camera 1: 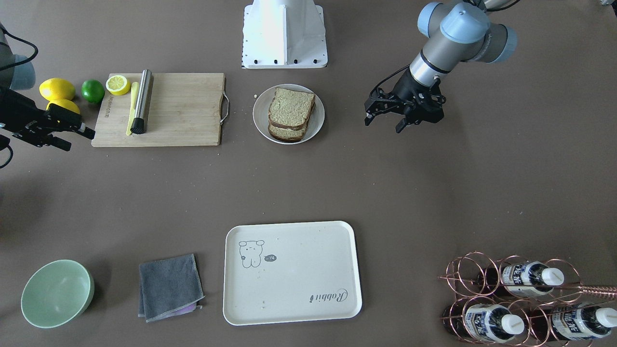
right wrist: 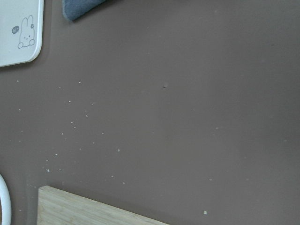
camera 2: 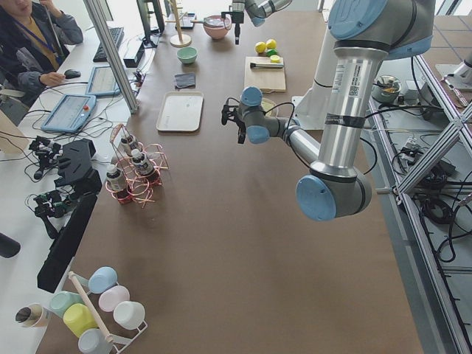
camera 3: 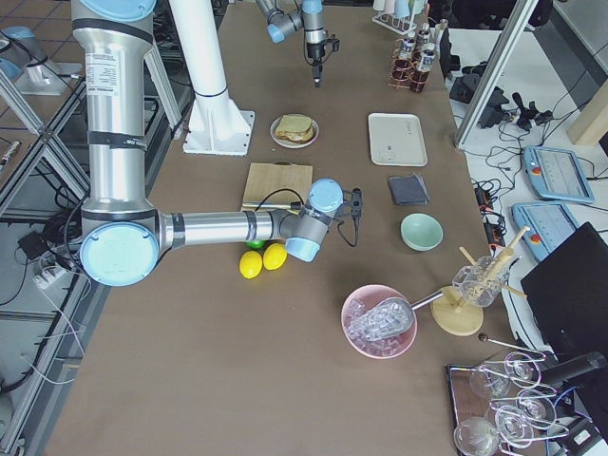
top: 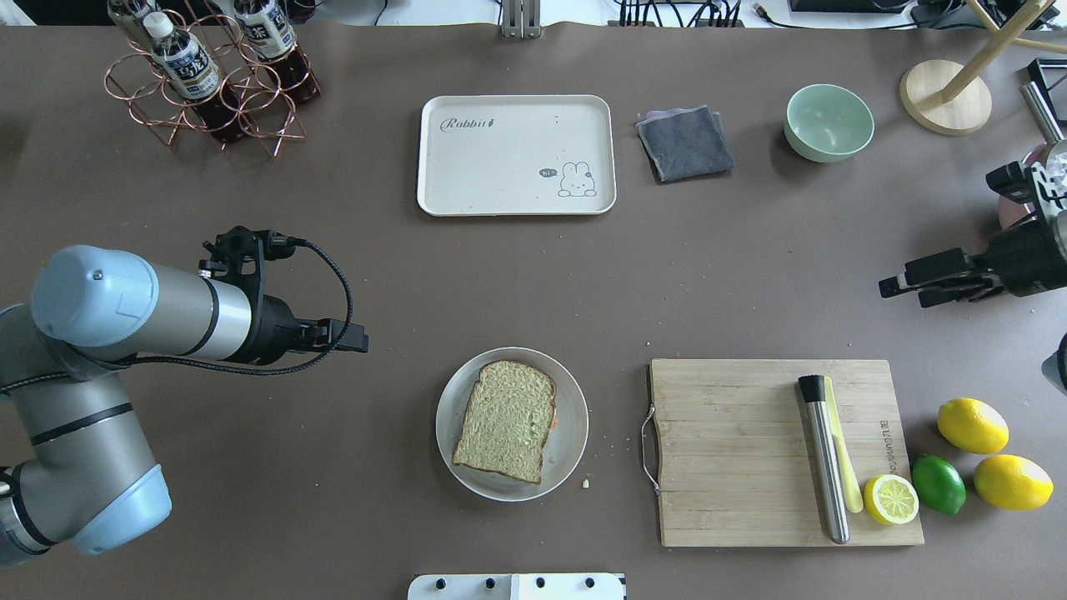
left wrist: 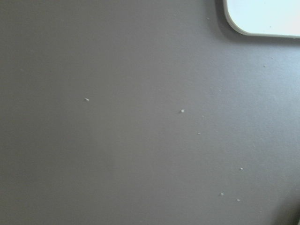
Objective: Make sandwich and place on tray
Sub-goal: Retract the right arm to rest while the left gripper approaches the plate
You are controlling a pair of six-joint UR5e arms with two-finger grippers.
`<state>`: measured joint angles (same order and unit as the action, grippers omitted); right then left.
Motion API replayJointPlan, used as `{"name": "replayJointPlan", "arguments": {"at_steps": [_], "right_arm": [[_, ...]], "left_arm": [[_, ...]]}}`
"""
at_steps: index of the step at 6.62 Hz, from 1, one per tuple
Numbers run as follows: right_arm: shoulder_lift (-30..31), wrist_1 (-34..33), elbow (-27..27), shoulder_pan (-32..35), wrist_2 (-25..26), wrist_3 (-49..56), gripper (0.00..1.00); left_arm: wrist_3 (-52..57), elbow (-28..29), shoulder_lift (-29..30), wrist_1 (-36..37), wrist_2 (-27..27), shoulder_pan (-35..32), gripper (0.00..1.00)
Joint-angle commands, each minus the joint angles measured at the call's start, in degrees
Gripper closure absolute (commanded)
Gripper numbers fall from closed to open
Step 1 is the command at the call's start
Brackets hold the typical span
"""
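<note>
Left end effector (top: 354, 340), 10 o'clock of the brown-crusted bread sandwich (top: 507, 419), and right end effector (top: 904, 292) both spread apart, empty.

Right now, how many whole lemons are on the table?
2. One whole lemon lies beside the wooden cutting board; the other lemon lies beside the lime. A lemon half sits on the board.

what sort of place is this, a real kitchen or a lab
Probably a robotics lab staged as a kitchen: the left arm and right arm share one table, an operator sits alongside at a desk, and the sandwich and tray are laid out.
</note>
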<state>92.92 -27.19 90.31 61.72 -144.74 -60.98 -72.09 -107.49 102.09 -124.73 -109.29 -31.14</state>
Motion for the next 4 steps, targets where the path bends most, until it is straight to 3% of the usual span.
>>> {"name": "replayJointPlan", "arguments": {"at_steps": [1,2,3,4], "right_arm": [[3.75,-6.52,0.04,6.11,-0.45,15.54,0.00],[5.16,-9.25,-0.05,7.70,-0.28,21.19,0.00],[6.30,-13.11,-0.05,9.89,-0.10,27.69,0.00],[7.10,-17.85,-0.05,12.26,0.68,35.59,0.00]], "left_arm": [[-1.04,0.18,2.93,0.01,1.27,4.32,0.05],[-1.12,0.96,4.68,0.80,1.44,4.68,0.07],[-1.04,0.88,7.48,7.07,6.84,6.51,0.07],[-1.04,0.80,9.42,10.44,8.46,8.10,0.07]]}}
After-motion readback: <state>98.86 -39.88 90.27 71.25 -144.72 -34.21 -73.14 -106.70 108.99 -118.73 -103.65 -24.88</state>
